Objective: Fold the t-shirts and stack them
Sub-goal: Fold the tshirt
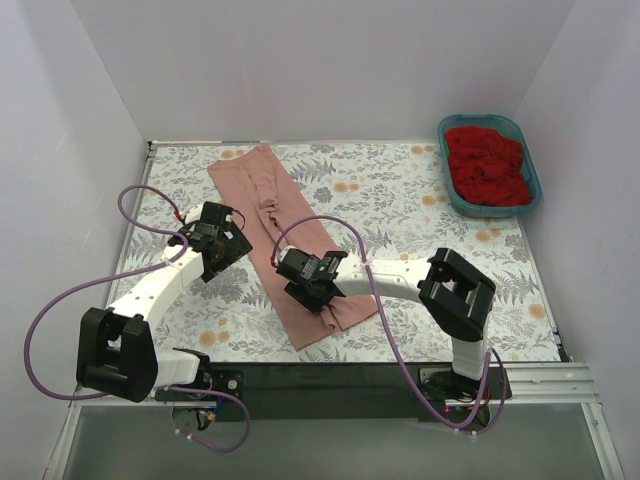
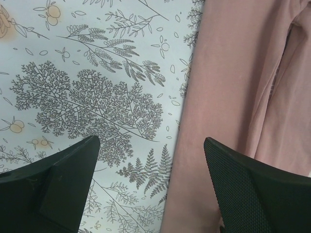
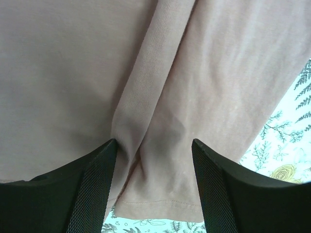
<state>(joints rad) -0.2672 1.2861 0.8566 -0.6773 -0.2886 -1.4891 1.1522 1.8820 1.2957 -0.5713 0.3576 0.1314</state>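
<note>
Salmon-pink t-shirt [image 1: 262, 195]: narrow lengthwise strip on floral cloth [image 1: 400, 200]. Red t-shirt [image 1: 487, 165]: bunched in teal tub [image 1: 483, 119]. Left gripper [image 2: 151, 141], right gripper [image 3: 153, 143]: spread, pinching nothing. Mid-fold, probably; next likely needs hem pinched, folded crosswise.

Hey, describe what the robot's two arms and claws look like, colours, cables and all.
The left arm and right arm both have white tubular links between chunky black joint housings. A purple cable loops loosely along each, with a small red fitting near the wrist. The left claw and right claw each have two broad black fingers with fine mesh-textured faces.
</note>
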